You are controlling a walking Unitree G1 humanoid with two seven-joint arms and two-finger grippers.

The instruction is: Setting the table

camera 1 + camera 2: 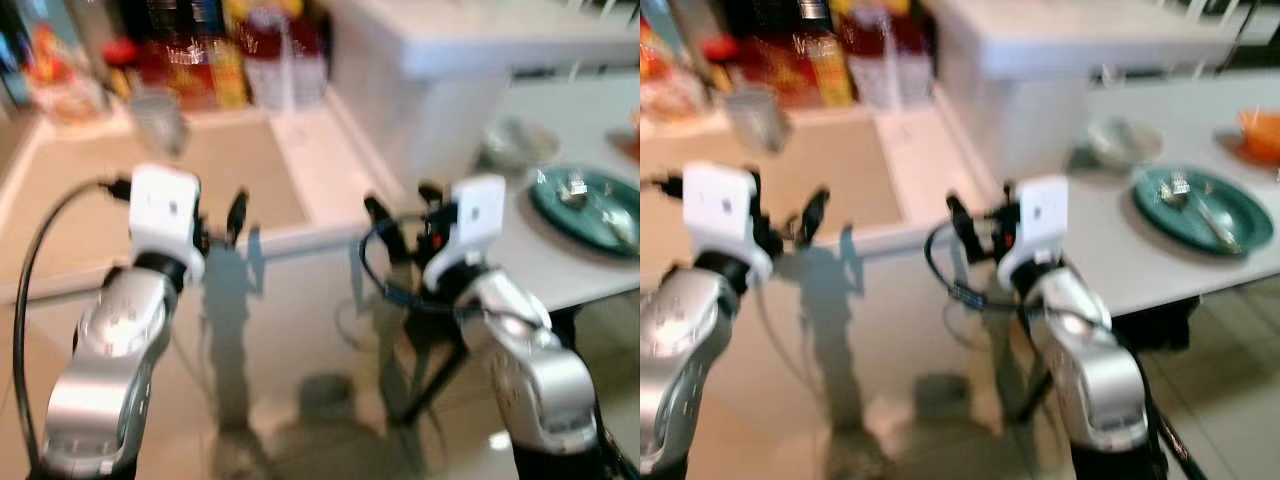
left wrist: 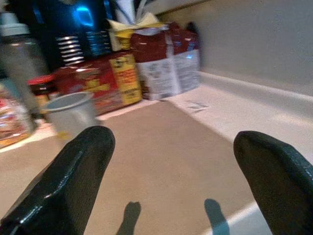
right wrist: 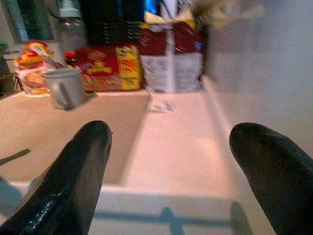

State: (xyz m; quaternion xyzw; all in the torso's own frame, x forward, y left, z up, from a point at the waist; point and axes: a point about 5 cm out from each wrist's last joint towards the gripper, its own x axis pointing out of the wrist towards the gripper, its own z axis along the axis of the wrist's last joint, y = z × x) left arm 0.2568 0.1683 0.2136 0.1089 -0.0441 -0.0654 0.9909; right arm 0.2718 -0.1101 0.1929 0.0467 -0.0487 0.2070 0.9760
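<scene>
Both arms are raised in front of a low beige counter [image 1: 150,170] with a pale raised rim, and neither holds anything. The left gripper [image 1: 215,225] has its two black fingers [image 2: 73,176] spread wide with nothing between them. The right gripper [image 1: 395,225] is spread just as wide and is also empty, as the right wrist view confirms.

This looks like the fetching step: the robot seems to be approaching the counter to collect something for the table.

The likeliest object is the small grey metal mug [image 3: 66,88]. It stands upright near the counter's far edge, just in front of the row of red and yellow food packets [image 3: 105,68]. Its long axis is vertical and its mouth opens upward. A handle seems to sit on its side, but the blur leaves its direction unclear.

The white table [image 1: 1110,250] stands at the robot's right. It already carries a round teal plate [image 1: 1240,225] with cutlery lying across it, a small pale bowl [image 1: 1120,140] and something orange at the far right edge.

The next move calls for stepping closer. One open gripper should then reach over the counter's near rim, level with the mug's body, to close around its sides.
</scene>
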